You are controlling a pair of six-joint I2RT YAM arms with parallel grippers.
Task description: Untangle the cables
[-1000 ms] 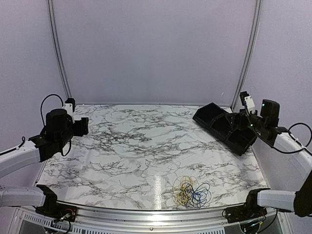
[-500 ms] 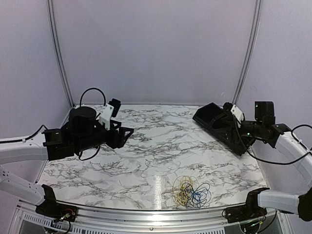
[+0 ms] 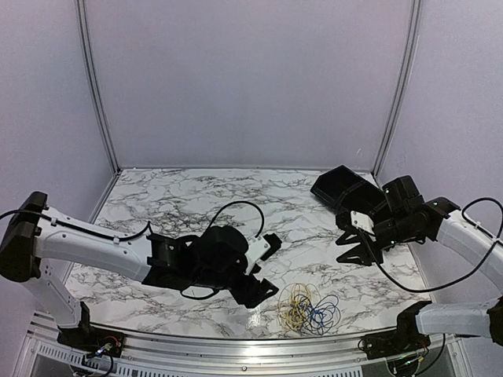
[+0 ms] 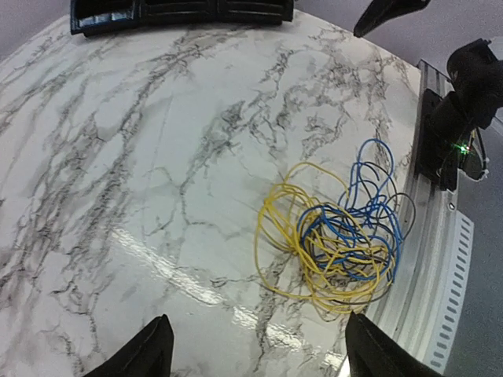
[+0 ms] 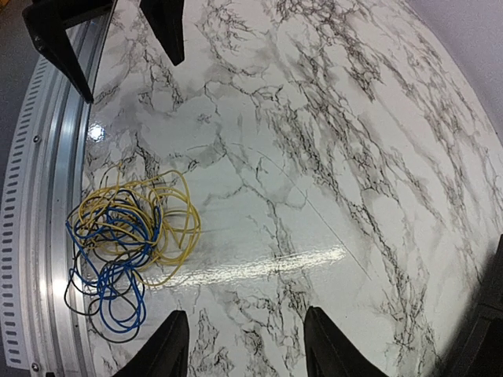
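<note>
The cables [image 3: 307,309] lie as one loose tangle of yellow, blue and black wire loops near the table's front edge, right of centre. My left gripper [image 3: 268,267] hovers just left of the tangle, open and holding nothing. In the left wrist view the cables [image 4: 338,243] lie ahead and to the right of the left gripper [image 4: 259,352]. My right gripper [image 3: 352,247] hangs above the table behind and right of the tangle, also open and holding nothing. The right wrist view shows the cables [image 5: 118,229] to the left of the right gripper [image 5: 247,342].
A black compartment tray [image 3: 343,188] stands at the back right, just behind the right arm. The metal rail [image 5: 43,204] of the table's front edge runs right beside the tangle. Purple walls close in the marble table [image 3: 204,204] on three sides.
Both arms have swung in from the table's sides toward the tangle, the left one farther, low across the front. The left jaws have narrowed a little, the right ones a lot. The cables have not moved.
</note>
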